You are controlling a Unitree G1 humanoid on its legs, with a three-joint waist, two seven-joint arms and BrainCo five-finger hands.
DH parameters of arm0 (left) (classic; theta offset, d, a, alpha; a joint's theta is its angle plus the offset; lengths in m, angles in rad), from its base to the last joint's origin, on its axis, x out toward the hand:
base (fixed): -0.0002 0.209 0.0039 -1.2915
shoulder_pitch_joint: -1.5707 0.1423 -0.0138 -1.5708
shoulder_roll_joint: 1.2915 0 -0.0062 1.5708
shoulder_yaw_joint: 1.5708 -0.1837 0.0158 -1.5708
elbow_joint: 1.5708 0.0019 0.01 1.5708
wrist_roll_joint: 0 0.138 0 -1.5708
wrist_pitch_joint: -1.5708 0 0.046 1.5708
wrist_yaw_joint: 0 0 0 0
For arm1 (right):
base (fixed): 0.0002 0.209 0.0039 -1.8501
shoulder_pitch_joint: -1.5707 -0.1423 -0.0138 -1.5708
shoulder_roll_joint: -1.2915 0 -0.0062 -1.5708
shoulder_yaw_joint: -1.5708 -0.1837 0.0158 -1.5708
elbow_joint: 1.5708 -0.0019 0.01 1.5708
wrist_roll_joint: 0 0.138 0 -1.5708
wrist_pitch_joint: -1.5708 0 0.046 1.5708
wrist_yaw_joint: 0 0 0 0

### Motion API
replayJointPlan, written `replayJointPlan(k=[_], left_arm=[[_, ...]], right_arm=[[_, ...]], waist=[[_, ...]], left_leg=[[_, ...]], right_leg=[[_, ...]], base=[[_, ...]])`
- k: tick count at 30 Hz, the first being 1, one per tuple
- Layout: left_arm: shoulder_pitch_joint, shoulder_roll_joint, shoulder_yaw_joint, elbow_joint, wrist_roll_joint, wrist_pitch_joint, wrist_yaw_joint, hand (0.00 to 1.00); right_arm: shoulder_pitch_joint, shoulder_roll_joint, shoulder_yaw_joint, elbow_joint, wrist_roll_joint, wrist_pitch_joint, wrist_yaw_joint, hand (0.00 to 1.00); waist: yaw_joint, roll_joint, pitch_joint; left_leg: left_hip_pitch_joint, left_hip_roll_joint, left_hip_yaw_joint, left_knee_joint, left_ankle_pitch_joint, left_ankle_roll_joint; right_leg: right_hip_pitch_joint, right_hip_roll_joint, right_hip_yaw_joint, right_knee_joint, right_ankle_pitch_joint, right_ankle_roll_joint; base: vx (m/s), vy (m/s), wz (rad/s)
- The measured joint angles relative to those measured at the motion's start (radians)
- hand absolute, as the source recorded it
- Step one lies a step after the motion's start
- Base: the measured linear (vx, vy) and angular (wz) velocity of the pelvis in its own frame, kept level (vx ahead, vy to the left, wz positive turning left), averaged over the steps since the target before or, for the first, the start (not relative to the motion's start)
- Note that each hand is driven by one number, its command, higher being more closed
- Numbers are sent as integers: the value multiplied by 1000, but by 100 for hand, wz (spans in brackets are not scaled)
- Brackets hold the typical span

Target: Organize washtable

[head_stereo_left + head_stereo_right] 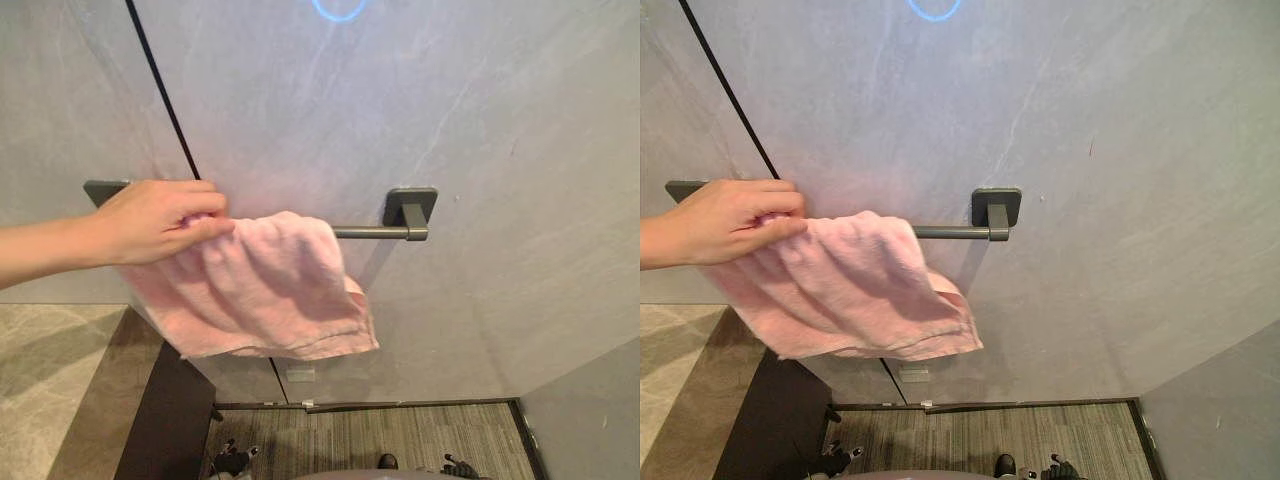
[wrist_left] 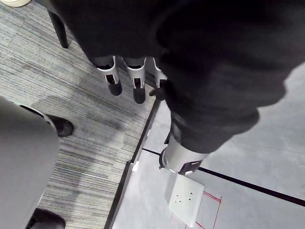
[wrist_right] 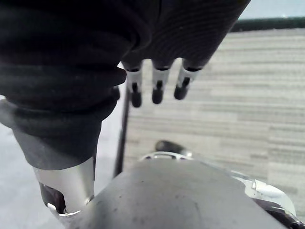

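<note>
Person's hand (image 1: 160,222) pinching pink towel (image 1: 265,295) on towel bar (image 1: 372,232); hanging step apparently underway; left hand (image 2: 138,81), right hand (image 3: 157,86): fingers straight, empty; next likely levelling towel evenly

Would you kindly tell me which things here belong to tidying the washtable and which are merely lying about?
Job: pink towel, hanging over the towel bar, gripped by a person's hand.
Not in play: wall socket; carpet; left robot hand and right robot hand, both open, holding nothing.
</note>
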Motion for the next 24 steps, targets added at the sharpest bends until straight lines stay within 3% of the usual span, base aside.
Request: replayJointPlan(k=[18, 21, 24], left_arm=[[-1, -1, -6, -10, 19, -3, 16, 0], [34, -6, -31, -121, 20, -6, 54, 0], [69, -12, -19, -278, 20, -28, 114, 0]], right_arm=[[-10, 0, -4, -1, 4, -2, -4, 0], [5, 2, 51, -75, 64, -3, -28, 0], [36, 1, 121, -278, 171, -30, -49, 0]], waist=[[-1, 9, 7], [-2, 7, 9], [-2, 4, 12]], left_leg=[[-13, 2, -23, 0, 0, -1], [-25, 5, -28, -1, -1, -1], [-45, 8, -28, -1, 0, -2]], right_leg=[[-1, 0, -24, 0, -9, 0], [-9, 0, -31, 0, -12, -2], [-31, 3, -30, 0, -12, -3]], base=[[-4, -3, 2], [-3, -11, 7], [0, 0, 0]])
